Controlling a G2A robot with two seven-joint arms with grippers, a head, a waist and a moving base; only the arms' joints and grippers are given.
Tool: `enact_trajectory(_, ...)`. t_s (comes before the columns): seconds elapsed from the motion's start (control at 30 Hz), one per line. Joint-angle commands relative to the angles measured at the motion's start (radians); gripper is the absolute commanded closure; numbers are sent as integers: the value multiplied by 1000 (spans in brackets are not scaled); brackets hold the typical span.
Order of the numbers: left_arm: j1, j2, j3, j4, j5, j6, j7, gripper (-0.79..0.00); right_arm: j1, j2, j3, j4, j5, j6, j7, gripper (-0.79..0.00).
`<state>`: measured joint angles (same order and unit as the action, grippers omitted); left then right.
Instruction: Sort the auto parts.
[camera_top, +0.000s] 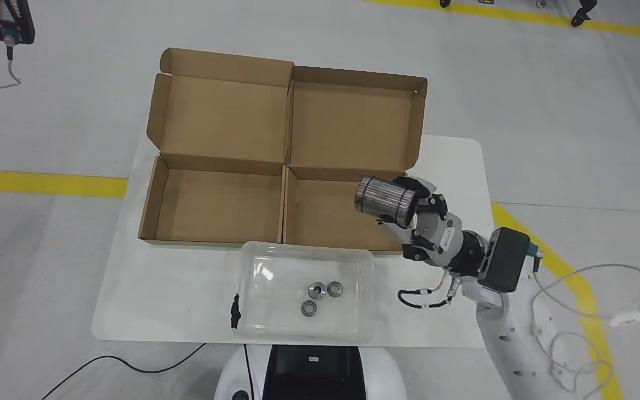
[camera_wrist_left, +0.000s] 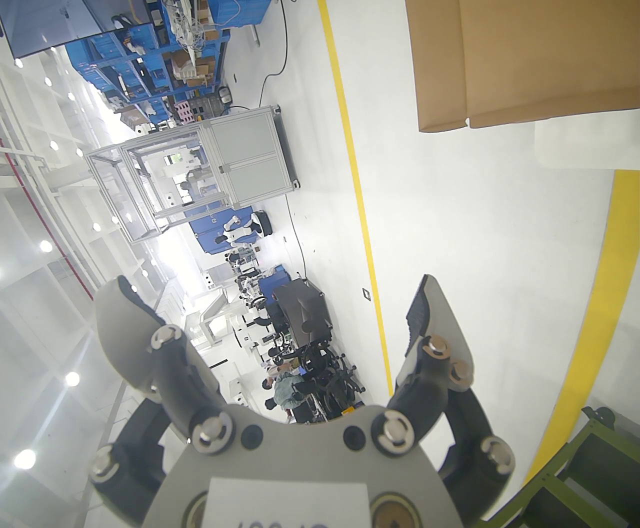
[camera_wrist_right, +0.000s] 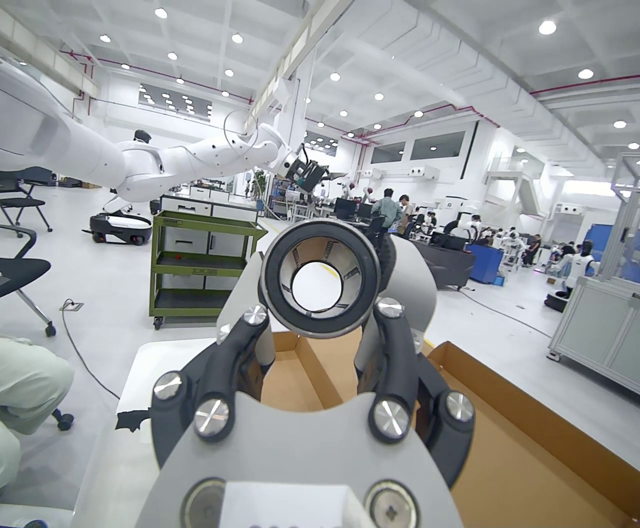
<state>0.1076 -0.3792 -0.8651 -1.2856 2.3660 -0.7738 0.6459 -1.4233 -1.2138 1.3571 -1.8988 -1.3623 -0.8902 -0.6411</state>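
"Metal cylinder (camera_top: 383, 199), ribbed outside and hollow through the middle: where is it?"

"Clamped sideways between the fingers (camera_wrist_right: 411, 272) of the right gripper (camera_wrist_right: 325, 285). It is held in the air over the right-hand edge of the right cardboard box (camera_top: 320, 215), near that box's front corner. The arm lies above the right front part of the white table (camera_top: 450, 160)."

"And the left gripper (camera_wrist_left: 275, 295)?"

"Its jaws stand wide apart with nothing between them. It is off to the side of the table, turned toward the grey floor (camera_wrist_left: 475, 225) and a yellow line (camera_wrist_left: 360, 200)."

"What else stands on the table?"

"A second cardboard box (camera_top: 215, 205) touches the first on its left, and both have their lids (camera_top: 220, 100) folded back. Just in front of them is a clear plastic bin (camera_top: 300, 248), with three small ring bearings (camera_top: 320, 291) close together on its floor."
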Motion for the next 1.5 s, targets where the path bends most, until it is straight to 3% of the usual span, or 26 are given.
enact_trajectory(0.0, 0, 0, 0, 0, 0, 0, 0, -785, -30, 4, 24, -8, -19, 1, -38, 0)
enact_trajectory(0.27, 0, 0, 0, 0, 0, 0, 0, -785, -50, 13, 33, -8, -52, -11, -80, 0)
enact_trajectory(0.67, 0, 0, 0, 0, 0, 0, 0, -785, 9, 17, -24, -1, -40, -18, 25, 0)
enact_trajectory(0.87, 0, 0, 0, 0, 0, 0, 0, -785, 57, 12, -78, 24, -12, 32, 182, 0)
enact_trajectory(1.13, 0, 0, 0, 0, 0, 0, 0, -785, 194, -12, -193, 120, 154, 214, 611, 0)
enact_trajectory(1.3, 0, 0, 0, 0, 0, 0, 0, -785, 260, -24, -233, 155, 195, 291, 734, 0)
enact_trajectory(1.47, 0, 0, 0, 0, 0, 0, 0, -785, 298, -28, -253, 180, 213, 301, 784, 0)
